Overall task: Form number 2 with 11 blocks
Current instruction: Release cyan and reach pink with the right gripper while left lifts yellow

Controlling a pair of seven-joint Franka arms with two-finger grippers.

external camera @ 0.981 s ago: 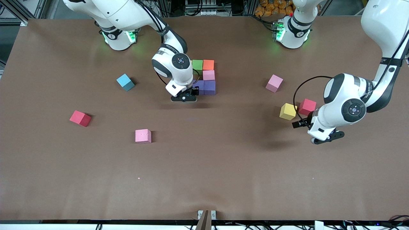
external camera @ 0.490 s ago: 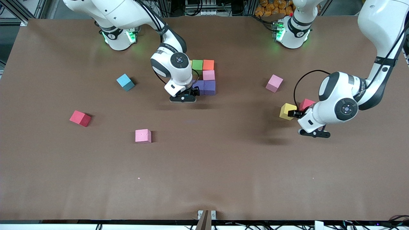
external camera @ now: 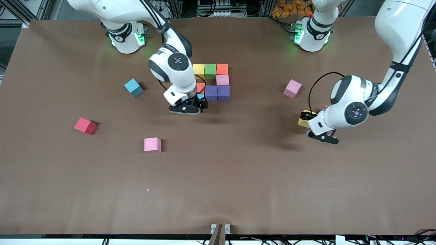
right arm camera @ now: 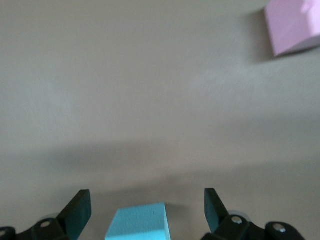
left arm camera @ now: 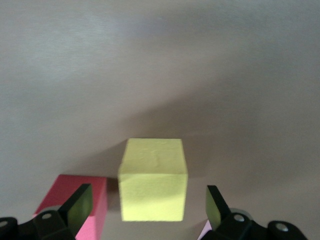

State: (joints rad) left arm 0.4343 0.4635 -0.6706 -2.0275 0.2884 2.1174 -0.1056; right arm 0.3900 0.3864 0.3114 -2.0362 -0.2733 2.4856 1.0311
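The partial number 2 stands mid-table near the robots: a row of yellow (external camera: 198, 69), green (external camera: 210, 69) and orange (external camera: 222, 69) blocks, a pink block (external camera: 222, 80) under the orange, then two purple blocks (external camera: 217, 93) and an orange one (external camera: 201, 87). A cyan block (external camera: 200, 96) sits just nearer the camera than that orange one. My right gripper (external camera: 192, 103) is open over the cyan block (right arm camera: 140, 222), fingers (right arm camera: 80, 207) apart from it. My left gripper (external camera: 311, 126) is open over a loose yellow block (external camera: 301, 120), which lies between its fingers (left arm camera: 80, 205) in the left wrist view (left arm camera: 152, 180).
Loose blocks lie around: cyan (external camera: 133, 87), red (external camera: 85, 126) and pink (external camera: 152, 144) toward the right arm's end, pink (external camera: 292, 88) toward the left arm's end. A red block (left arm camera: 75, 200) lies beside the yellow one. The right wrist view shows a pink block (right arm camera: 295, 25).
My right arm has drawn back from the figure, uncovering its yellow, orange and cyan blocks. My left arm has swung over the loose yellow block and now covers the red one.
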